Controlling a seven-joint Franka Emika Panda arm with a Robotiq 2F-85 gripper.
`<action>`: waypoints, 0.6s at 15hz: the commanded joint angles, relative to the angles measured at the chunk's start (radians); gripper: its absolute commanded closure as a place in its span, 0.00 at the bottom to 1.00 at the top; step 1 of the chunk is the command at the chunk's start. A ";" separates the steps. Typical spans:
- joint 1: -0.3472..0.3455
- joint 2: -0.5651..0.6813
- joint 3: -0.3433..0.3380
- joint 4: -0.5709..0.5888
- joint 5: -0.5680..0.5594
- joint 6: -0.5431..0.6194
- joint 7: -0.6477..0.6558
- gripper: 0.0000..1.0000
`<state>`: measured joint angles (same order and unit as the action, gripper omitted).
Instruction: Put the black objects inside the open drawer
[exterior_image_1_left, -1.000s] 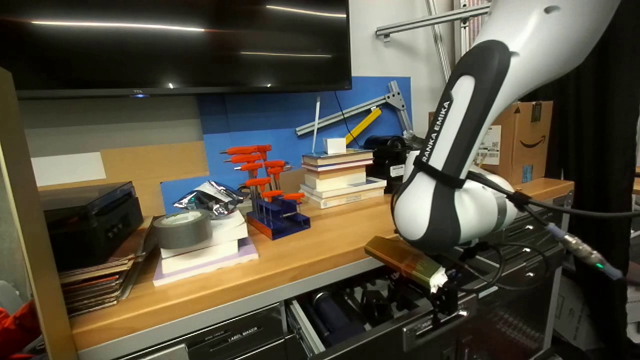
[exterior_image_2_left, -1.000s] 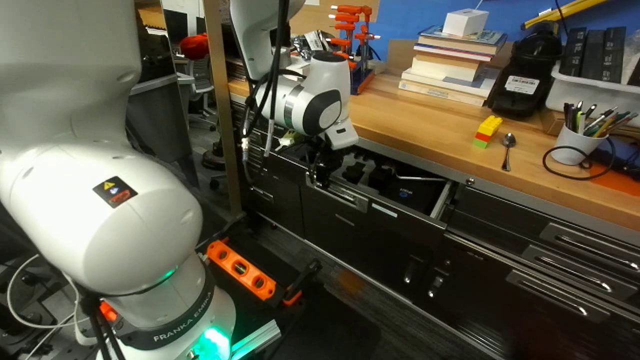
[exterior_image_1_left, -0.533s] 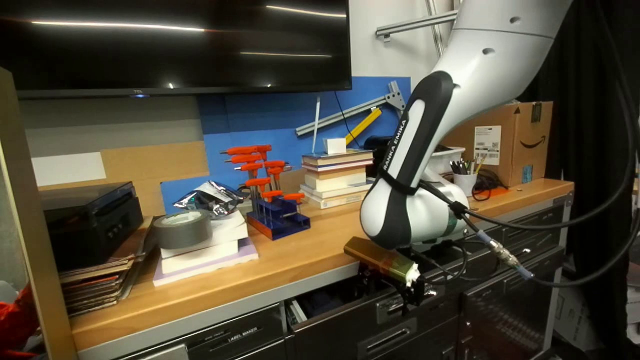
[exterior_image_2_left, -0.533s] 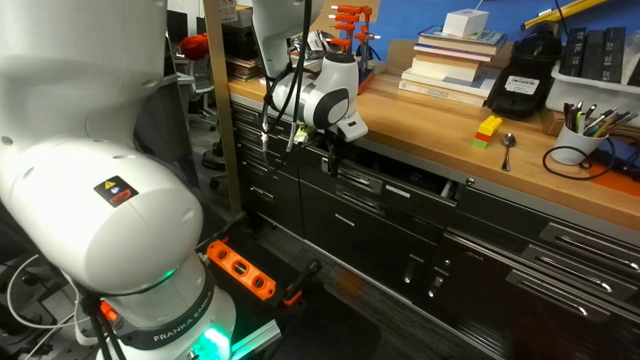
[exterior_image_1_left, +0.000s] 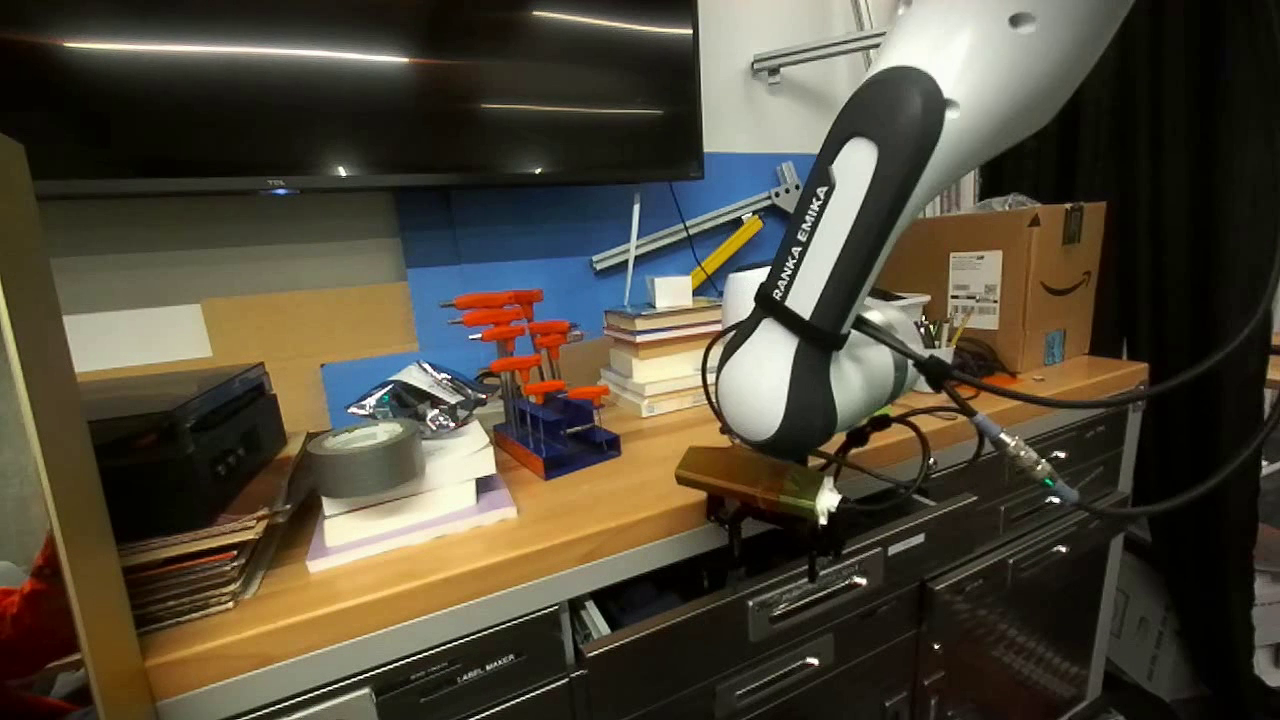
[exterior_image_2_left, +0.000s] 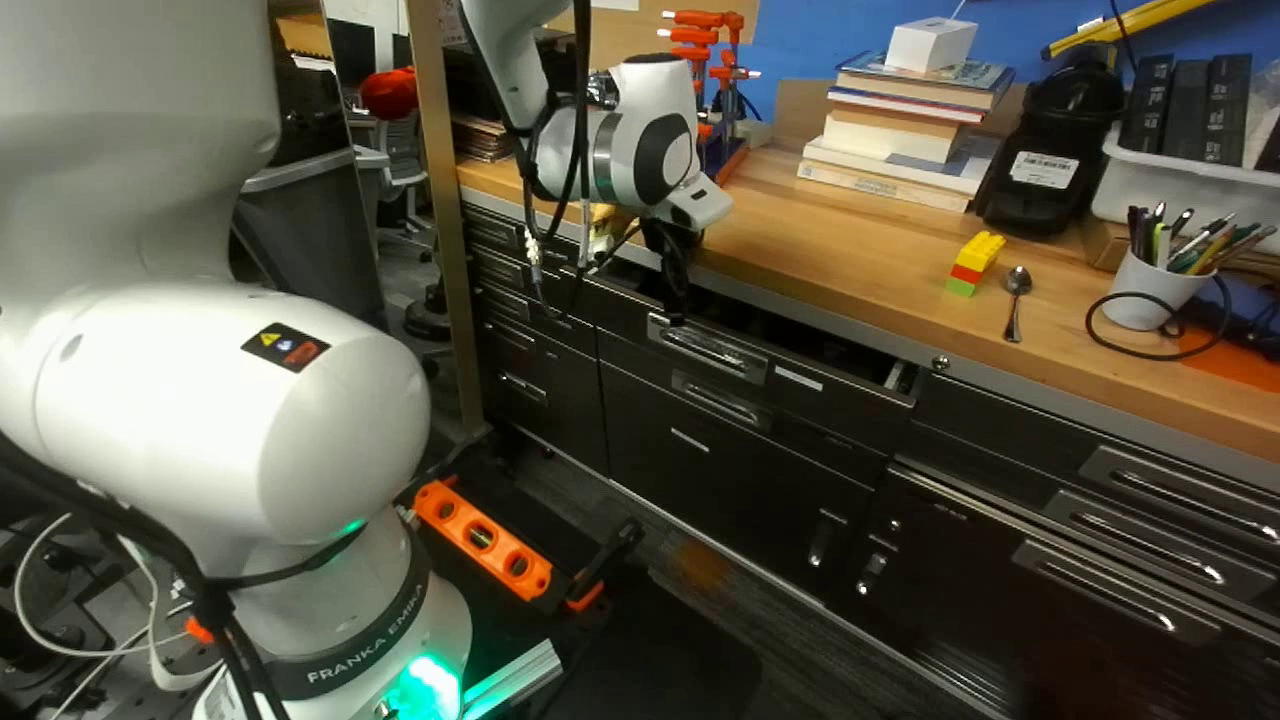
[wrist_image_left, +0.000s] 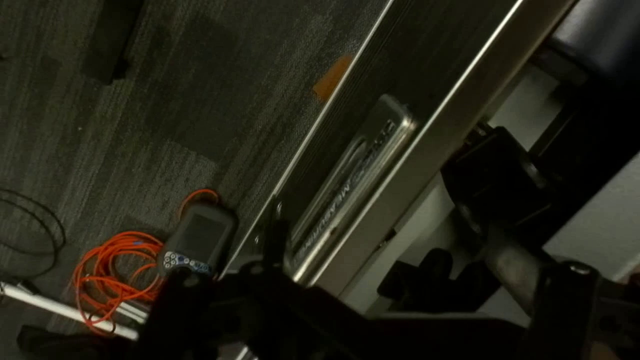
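1. The gripper (exterior_image_1_left: 773, 562) hangs over the front edge of the drawer (exterior_image_1_left: 690, 650), its fingers (wrist_image_left: 565, 300) wide apart; in the wrist view that edge slants between them. Whether a fingertip touches the drawer, I cannot tell.
2. The handle (exterior_image_2_left: 712, 350) sits on the drawer's front, just below the gripper.
3. At least two black objects (wrist_image_left: 492, 175) lie inside the drawer, close behind its front edge; a dark cylinder (wrist_image_left: 602, 30) lies in there too, farther along.
4. The drawer stands partly out, so the way in is a narrow slot between its front edge and the edge of the bench (exterior_image_2_left: 840, 240).
5. Above the drawer, a gold-coloured box (exterior_image_1_left: 755, 482) at the wrist overlaps the bench's edge in an exterior view; how near the wood it is cannot be told.
6. Behind the drawer, wood runs back to a tool stand (exterior_image_1_left: 555, 440) and a book stack (exterior_image_2_left: 905, 150); toy bricks (exterior_image_2_left: 975, 262) and a spoon (exterior_image_2_left: 1016, 290) rest back from one end of it.
7. In front of the drawer and below it, carpet (wrist_image_left: 150, 100) spreads out, with a coiled orange cable (wrist_image_left: 107, 247) and a grey handheld device (wrist_image_left: 197, 235).
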<state>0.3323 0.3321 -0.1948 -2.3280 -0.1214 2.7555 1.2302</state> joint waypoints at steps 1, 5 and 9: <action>0.065 -0.112 -0.057 -0.003 -0.195 -0.125 0.156 0.00; 0.014 -0.193 0.022 0.002 -0.338 -0.402 0.308 0.00; -0.069 -0.237 0.106 -0.030 -0.316 -0.593 0.345 0.00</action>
<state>0.3275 0.1446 -0.1500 -2.3260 -0.4270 2.2593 1.5315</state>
